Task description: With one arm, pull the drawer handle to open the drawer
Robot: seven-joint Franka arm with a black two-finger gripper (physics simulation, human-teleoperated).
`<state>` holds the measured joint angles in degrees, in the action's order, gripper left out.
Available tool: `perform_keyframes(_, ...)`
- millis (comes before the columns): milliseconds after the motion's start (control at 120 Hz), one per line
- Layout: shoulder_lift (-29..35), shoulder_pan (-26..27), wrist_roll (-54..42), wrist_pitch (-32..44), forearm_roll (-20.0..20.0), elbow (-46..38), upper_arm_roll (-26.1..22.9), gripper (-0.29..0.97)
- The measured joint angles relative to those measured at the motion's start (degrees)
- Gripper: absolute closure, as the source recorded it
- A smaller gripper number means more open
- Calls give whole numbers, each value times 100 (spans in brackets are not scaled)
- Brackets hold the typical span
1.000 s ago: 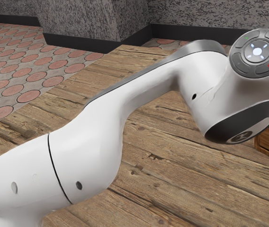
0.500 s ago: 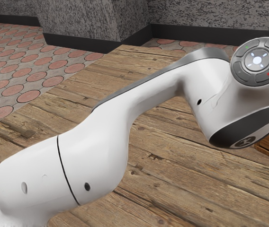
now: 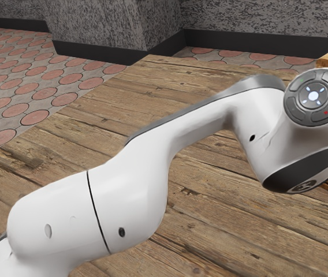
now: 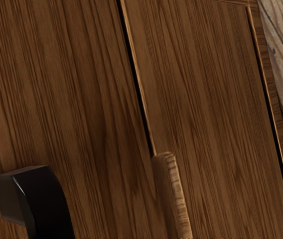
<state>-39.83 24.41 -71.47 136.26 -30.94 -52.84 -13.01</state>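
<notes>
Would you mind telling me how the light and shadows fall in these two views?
Exterior view: soft, even light, no hard glare on the white arm, and the button pad glows white at its centre. Wrist view: the wooden cabinet front is evenly lit, with a faint dark shadow beside the handle.

Grey speckled walls [image 3: 112,20] and black skirting [image 3: 94,53] noted along top; red-disc tiled floor [image 3: 19,86] upper left; plank tabletop [image 3: 222,213] across centre.

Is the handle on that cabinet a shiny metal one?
No. The handle is pale wood with visible grain, standing out from the darker wooden front behind it.
</notes>
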Motion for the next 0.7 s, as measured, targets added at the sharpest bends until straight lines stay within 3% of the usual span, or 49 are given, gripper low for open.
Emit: perform_keyframes(700,13,-163,-20,-254,6,-26,171,2)
